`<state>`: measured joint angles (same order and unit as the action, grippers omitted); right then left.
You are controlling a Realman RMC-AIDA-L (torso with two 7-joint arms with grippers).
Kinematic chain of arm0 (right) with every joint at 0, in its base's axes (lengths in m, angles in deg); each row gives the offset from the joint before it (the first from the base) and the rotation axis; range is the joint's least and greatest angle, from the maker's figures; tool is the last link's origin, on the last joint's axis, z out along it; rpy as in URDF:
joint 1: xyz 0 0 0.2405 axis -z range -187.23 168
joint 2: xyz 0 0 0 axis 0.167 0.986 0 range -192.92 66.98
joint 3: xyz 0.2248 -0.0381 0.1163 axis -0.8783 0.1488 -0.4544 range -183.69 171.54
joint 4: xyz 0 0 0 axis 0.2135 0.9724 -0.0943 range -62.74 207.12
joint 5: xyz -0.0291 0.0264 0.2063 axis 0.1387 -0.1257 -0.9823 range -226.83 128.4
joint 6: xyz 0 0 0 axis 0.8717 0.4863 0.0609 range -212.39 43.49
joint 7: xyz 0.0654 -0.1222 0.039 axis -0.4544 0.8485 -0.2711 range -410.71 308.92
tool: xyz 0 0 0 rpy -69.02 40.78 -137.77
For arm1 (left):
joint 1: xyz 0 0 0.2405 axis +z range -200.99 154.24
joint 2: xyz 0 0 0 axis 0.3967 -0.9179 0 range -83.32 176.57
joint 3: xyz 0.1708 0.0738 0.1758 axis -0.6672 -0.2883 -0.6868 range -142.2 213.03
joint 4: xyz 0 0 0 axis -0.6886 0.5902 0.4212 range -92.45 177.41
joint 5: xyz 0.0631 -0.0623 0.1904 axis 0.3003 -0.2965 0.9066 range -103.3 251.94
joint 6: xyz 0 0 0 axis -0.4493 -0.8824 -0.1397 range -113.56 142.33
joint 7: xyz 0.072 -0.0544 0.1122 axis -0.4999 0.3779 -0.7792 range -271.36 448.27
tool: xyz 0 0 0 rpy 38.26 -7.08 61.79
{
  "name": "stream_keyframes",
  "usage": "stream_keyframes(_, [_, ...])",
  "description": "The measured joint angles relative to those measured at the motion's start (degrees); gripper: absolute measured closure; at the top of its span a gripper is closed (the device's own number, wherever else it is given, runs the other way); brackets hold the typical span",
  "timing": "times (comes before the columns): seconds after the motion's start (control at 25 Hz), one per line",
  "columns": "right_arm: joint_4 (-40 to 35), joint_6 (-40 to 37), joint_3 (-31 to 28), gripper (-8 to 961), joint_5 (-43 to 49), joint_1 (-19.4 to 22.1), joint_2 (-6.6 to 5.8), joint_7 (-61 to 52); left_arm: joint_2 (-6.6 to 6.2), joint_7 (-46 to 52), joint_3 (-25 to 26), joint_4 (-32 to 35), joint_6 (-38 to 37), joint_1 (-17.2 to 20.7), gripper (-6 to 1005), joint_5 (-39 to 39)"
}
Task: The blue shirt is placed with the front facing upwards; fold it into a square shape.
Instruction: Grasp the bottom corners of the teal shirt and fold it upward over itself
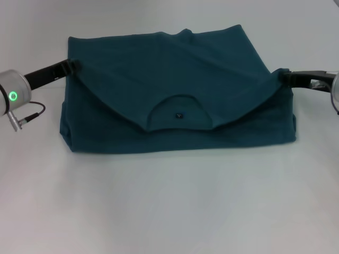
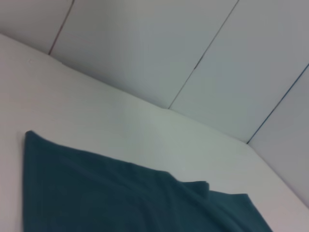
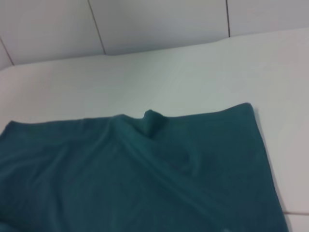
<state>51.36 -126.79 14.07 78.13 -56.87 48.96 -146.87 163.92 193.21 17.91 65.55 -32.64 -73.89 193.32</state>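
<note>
Head view shows the blue shirt lying in the middle of the white table, doubled over into a wide block. Its upper layer comes down toward the near side as a broad flap, and the round neckline with a small dark tag sits at the flap's lowest point, just above the near folded edge. No lettering shows on the cloth.

At the shirt's left edge, the left gripper meets the cloth where the flap's fold begins; its dark fingers seem to be pinching the fabric, though the tips are hidden by it, so I cannot tell for certain. The left arm's silver wrist carries a green ring light. At the opposite edge the right gripper touches the fold in the same way, its tips likewise buried, but it is gripping the cloth.

Both wrist views look across the shirt's far edge to the table and the panelled wall behind.
</note>
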Motion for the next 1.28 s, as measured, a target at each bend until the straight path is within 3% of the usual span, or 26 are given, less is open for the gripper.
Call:
stream_keyframes(0.24, [1.1,3.0,0.0,832,0.0,-0.8,0.81,2.0,0.51,-0.9,0.0,-0.9,1.8,0.3,998,-0.4])
stream_keyframes(0.48, [1.5,4.3,0.0,828,0.0,-1.1,0.87,2.3,0.92,-1.3,-0.1,-1.0,2.1,0.3,998,-0.4])
stream_keyframes(0.8, [1.5,5.6,0.9,824,0.3,-0.9,1.63,3.2,2.19,-1.5,-0.1,-0.5,2.9,0.9,998,-0.4])
stream_keyframes(1.0, [0.7,4.8,2.1,821,0.1,0.0,2.39,2.7,2.2,-1.1,0.0,-0.2,2.2,1.6,917,-0.4])
stream_keyframes(1.04, [0.4,4.8,2.0,820,0.1,0.3,2.66,2.7,2.19,-1.0,0.0,0.0,2.1,1.7,900,-0.4])
stream_keyframes(1.12, [-1.5,4.4,1.9,730,-0.3,1.0,3.67,2.8,2.19,-0.9,0.0,0.4,1.6,2.0,868,-0.5])
stream_keyframes(1.2, [-4.8,3.4,1.9,641,-1.9,2.2,5.19,2.9,2.23,-0.7,0.1,1.3,0.3,2.5,835,-0.9])
stream_keyframes(1.24, [-8.3,1.7,2.2,596,-4.0,3.7,6.6,3.1,2.54,-0.3,0.1,3.3,-2.0,3.4,819,-1.8])
stream_keyframes(1.28, [-9.7,0.3,2.2,525,-5.0,4.4,7.02,3.2,2.67,-0.1,0.1,4.2,-3.1,3.9,782,-2.4])
